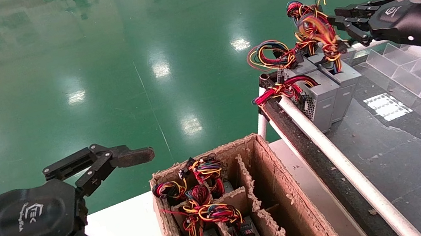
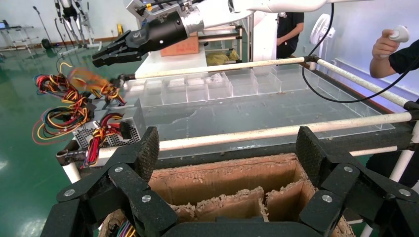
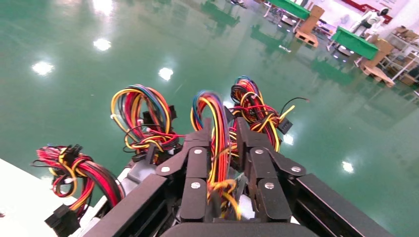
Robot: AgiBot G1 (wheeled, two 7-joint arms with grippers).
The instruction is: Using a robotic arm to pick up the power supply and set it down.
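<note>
Glossy green floor (image 1: 101, 67) mirrors the lights. The box (image 1: 273, 192) is rough brown cardboard with frayed edges. The power supplies (image 1: 327, 93) are matt grey metal, one with a perforated grille; their wires (image 1: 312, 30) have smooth coloured plastic sleeves. Both claws are matt black plastic. The dividers (image 1: 418, 68) are clear plastic.

Both hands are black linkage fingers studded with silver screws, each palm stamped with a white logo: the left hand (image 1: 118, 204) has a brownish fingertip pad, the right hand (image 1: 342, 27) a black cylindrical wrist, grey camera block and black cable
</note>
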